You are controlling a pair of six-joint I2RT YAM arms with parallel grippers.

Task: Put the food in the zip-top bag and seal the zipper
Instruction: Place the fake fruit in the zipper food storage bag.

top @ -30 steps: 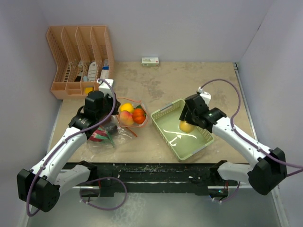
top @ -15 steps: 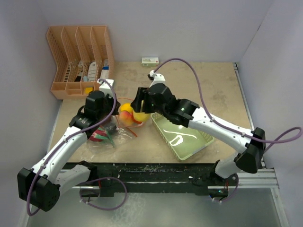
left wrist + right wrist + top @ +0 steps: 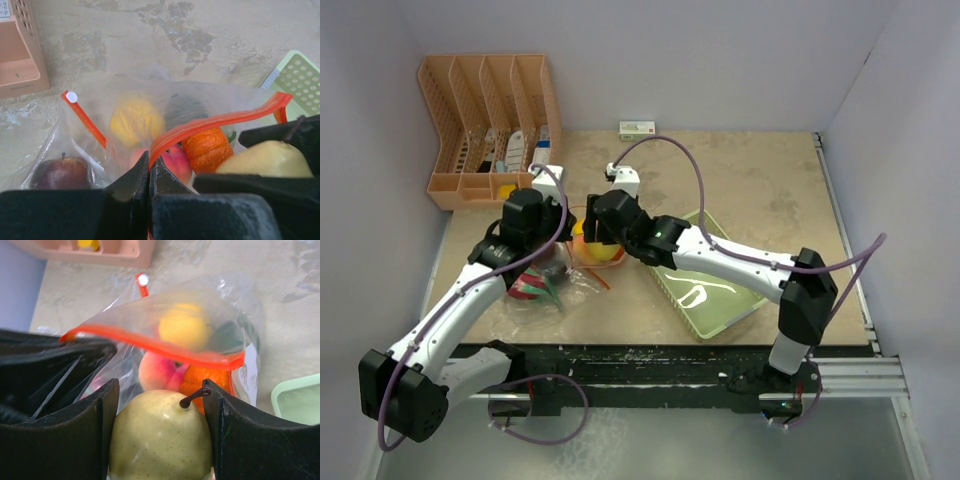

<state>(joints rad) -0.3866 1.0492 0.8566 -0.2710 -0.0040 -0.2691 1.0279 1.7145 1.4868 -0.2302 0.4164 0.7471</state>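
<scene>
The zip-top bag (image 3: 595, 262) lies left of centre, its orange-red zipper (image 3: 220, 120) lifted open. My left gripper (image 3: 149, 162) is shut on the zipper's near strip and holds the mouth up; it also shows in the top view (image 3: 558, 243). The white slider tab (image 3: 71, 96) sits at the strip's far left end. Inside are a yellow fruit (image 3: 136, 120), a peach (image 3: 157, 371), an orange pumpkin (image 3: 207, 147) and a dark purple apple (image 3: 62, 172). My right gripper (image 3: 160, 390) is shut on a pale yellow-green pear (image 3: 160, 440), just in front of the bag's mouth (image 3: 150, 342).
The pale green tray (image 3: 665, 240) lies right of the bag, under my right arm. An orange file organizer (image 3: 485, 120) stands at the back left. A small box (image 3: 637, 129) lies at the back wall. A red and green piece (image 3: 530, 288) lies under crinkled plastic at the bag's left.
My right gripper has carried the pear from the green tray leftward to the bag's mouth. My left gripper has stayed shut on the zipper strip.
</scene>
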